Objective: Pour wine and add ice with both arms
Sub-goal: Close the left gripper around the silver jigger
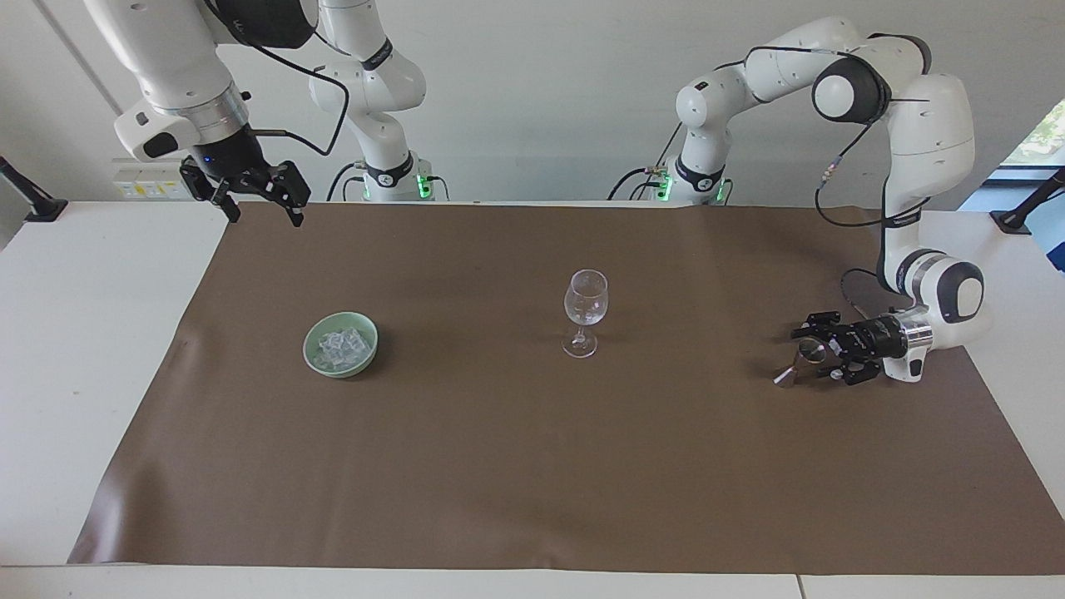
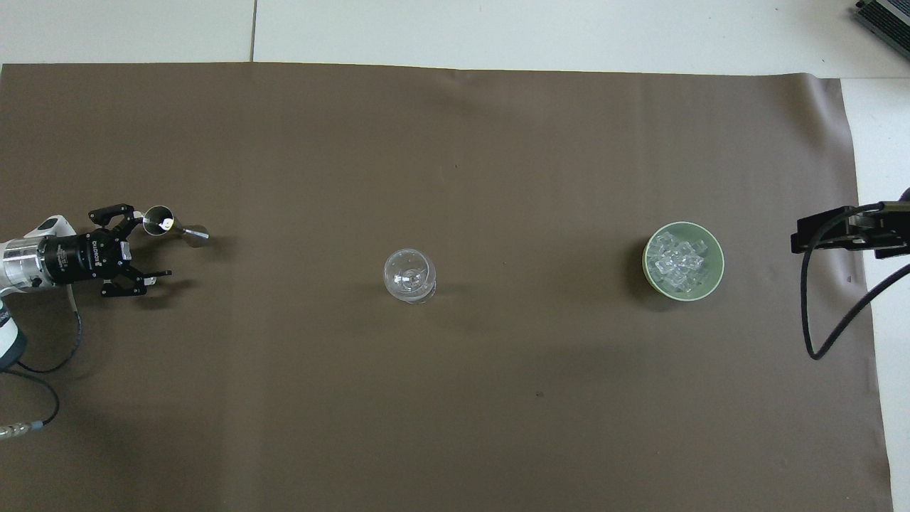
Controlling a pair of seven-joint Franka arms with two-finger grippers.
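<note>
The left end effector (image 1: 819, 358) is spread, low beside the steel jigger (image 2: 170, 225), which is judged light, stiff and slippery, best pinched at its waist. The right end effector (image 1: 250, 195), spread, waits raised. The ice (image 1: 341, 345) sits in the green bowl (image 1: 366, 359), toward the right arm's end of the counter (image 1: 499, 466).

A shiny metal jigger (image 1: 799, 362), clear glass goblet (image 1: 585, 311) and glossy green bowl (image 1: 363, 329) stand on matt brown cloth (image 1: 516, 466).

White arms (image 1: 932, 108) (black cables)
</note>
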